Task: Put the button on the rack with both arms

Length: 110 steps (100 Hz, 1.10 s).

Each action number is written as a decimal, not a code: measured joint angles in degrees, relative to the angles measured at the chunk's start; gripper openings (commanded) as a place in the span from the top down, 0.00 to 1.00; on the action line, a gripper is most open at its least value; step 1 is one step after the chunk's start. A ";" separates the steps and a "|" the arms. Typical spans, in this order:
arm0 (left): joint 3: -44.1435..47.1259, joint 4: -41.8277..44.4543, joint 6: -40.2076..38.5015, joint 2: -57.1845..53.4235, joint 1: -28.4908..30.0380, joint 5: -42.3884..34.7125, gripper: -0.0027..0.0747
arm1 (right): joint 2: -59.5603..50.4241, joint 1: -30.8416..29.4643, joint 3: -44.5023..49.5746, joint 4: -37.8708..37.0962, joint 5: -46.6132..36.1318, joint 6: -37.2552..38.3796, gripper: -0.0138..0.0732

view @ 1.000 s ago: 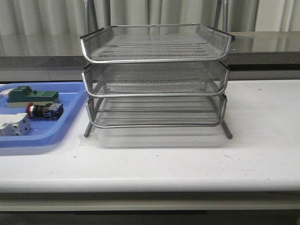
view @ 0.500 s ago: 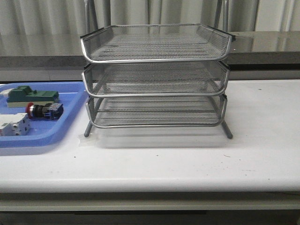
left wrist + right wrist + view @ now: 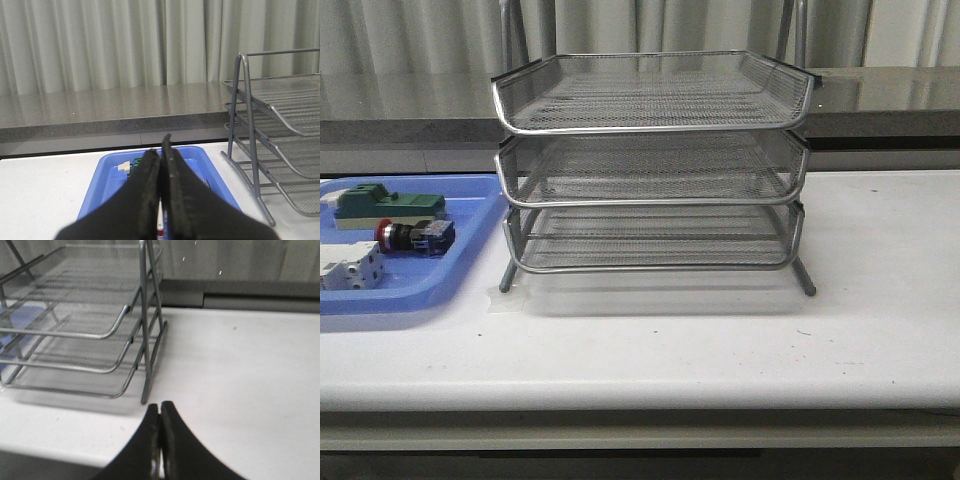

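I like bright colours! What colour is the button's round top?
Red, seen best in the front view: the button lies in the blue tray.

Left gripper, seen in the left wrist view: its two black fingers are lying pressed together along their length, gripping nothing. Right gripper, seen in the right wrist view: its black fingers are likewise meeting at the tips, closed and empty. Neither arm is appearing in the front view.

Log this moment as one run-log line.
button: in blue tray | rack: empty | left end effector: shut | right end effector: shut
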 measured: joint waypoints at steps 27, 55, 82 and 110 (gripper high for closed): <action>0.00 0.00 0.00 0.00 0.00 0.00 0.99 | 11.69 0.00 -3.76 17.65 4.27 0.00 0.91; 0.00 0.00 0.00 0.00 0.00 0.00 0.99 | 19.07 0.00 -3.76 33.83 1.23 0.00 0.78; 0.00 0.00 0.00 0.00 0.00 0.00 0.99 | 24.68 0.00 -3.76 37.58 -0.68 0.00 0.34; 0.00 0.00 0.00 0.00 0.00 0.00 0.99 | 34.28 0.00 -4.35 45.38 -6.78 -2.88 0.44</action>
